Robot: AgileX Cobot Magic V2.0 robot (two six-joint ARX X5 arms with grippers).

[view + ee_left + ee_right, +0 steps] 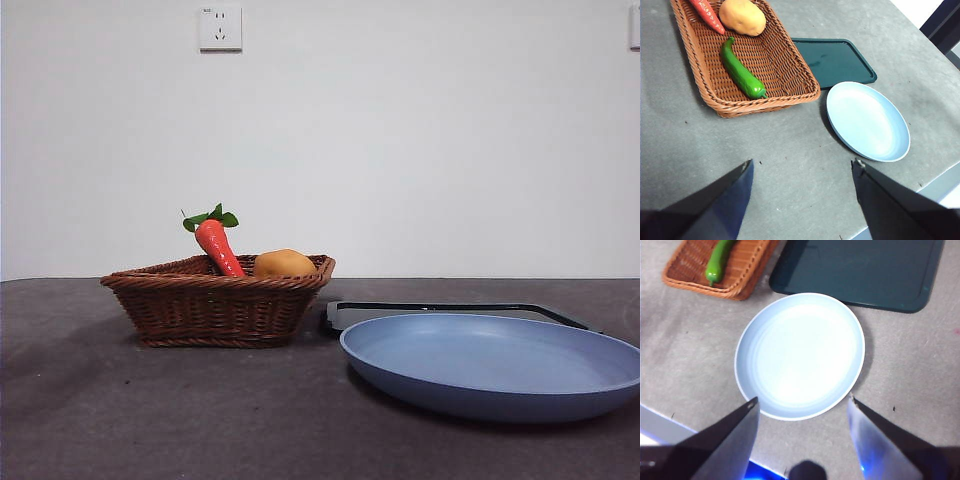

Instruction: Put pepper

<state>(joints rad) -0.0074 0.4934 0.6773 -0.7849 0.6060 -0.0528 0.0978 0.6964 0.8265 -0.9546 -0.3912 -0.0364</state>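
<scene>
Pepper in basket, both end effectors released and clear of it.

From the left we see the wicker basket (747,52) on the grey worktop (790,160); the pepper (741,70) lies flat on its woven floor, with the carrot (707,15) and a round orange-yellow fruit (742,16) beside it toward the far end. In the front view the pepper is hidden behind the basket wall; only carrot and fruit show above the rim. Next comes a dark green tray (835,61), just beside the basket, then the blue plate (800,355), near both. Left end effector (802,170) hangs above bare worktop, jaws spread, nothing held. Right end effector (802,405) hovers over the plate's edge, jaws likewise apart and holding nothing.
</scene>
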